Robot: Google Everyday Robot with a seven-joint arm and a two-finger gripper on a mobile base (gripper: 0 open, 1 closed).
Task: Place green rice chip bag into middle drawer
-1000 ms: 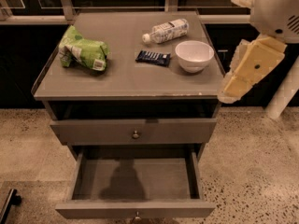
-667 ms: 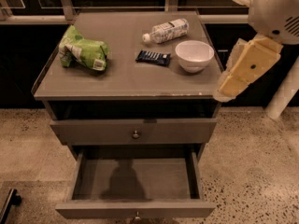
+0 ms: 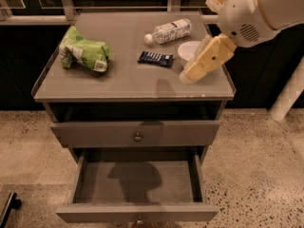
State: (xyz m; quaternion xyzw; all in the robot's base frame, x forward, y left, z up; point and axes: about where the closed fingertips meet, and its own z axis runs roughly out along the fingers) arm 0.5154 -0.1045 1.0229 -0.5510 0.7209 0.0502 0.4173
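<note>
The green rice chip bag (image 3: 85, 54) lies crumpled on the left side of the grey cabinet top (image 3: 123, 82). The middle drawer (image 3: 137, 212), the lower of the two drawers, is pulled out and holds nothing but a shadow. My gripper (image 3: 188, 75) hangs over the right part of the cabinet top, in front of the white bowl, far right of the bag. It holds nothing that I can see.
A clear plastic bottle (image 3: 168, 31) lies at the back of the top. A dark-blue snack bar (image 3: 155, 58) lies mid-top. A white bowl (image 3: 189, 49) is partly hidden behind my gripper. The upper drawer (image 3: 137, 133) is shut. A white post (image 3: 289, 96) stands at the right.
My arm has moved left, from beside the cabinet's right edge to over its top, now covering part of the bowl. The bag and drawers have not moved.
</note>
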